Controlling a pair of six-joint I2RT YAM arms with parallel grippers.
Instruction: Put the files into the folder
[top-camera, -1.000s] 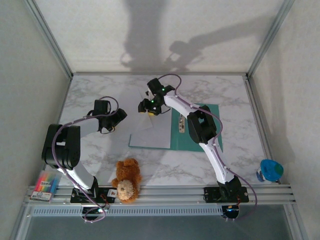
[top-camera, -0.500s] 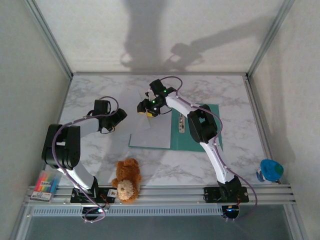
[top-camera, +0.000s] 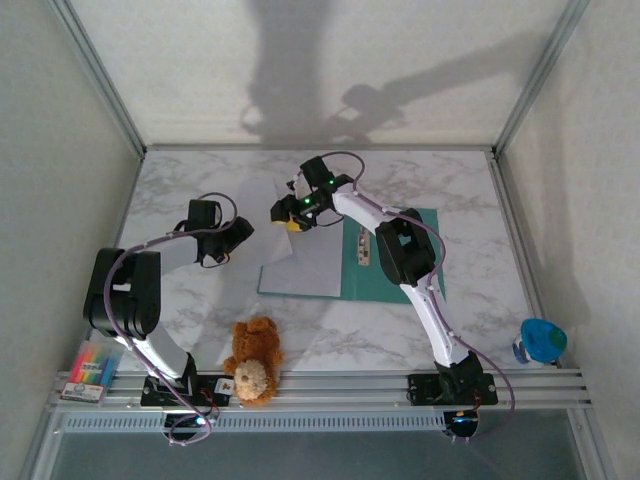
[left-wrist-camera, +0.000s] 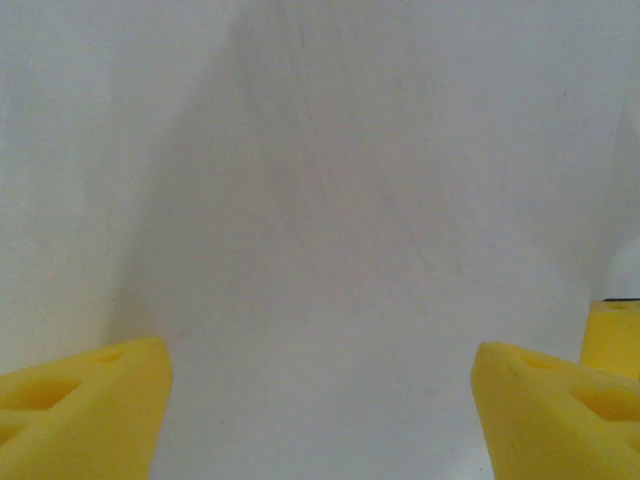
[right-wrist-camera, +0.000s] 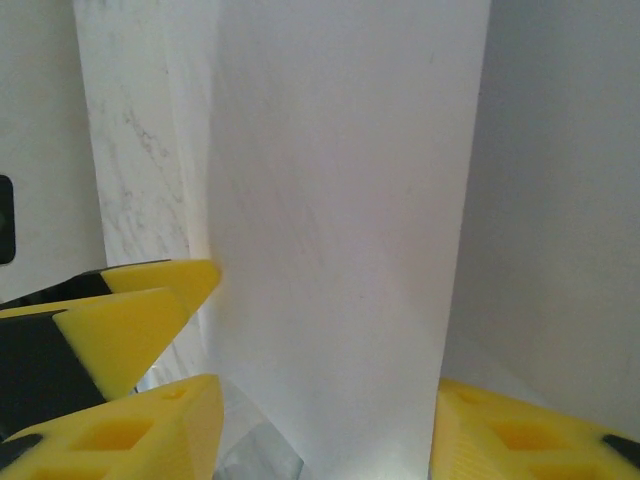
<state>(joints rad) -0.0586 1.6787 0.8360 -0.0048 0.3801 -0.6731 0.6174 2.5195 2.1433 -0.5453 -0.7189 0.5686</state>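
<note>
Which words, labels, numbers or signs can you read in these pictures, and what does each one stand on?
No text can be read anywhere.
Folder: a small pale marking near its spine, too small to read.
Marker pack: any print on it is too blurred to read.
Blue object: its pale label is too small to read.
White sheet: blank, no text.

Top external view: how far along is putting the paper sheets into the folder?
Done: the thin teal folder lies open on the marble table. In hand: a white paper sheet looks lifted over its pale half, between the open fingers of the right end effector; the left end effector hovers open. Left: laying it flat inside.
</note>
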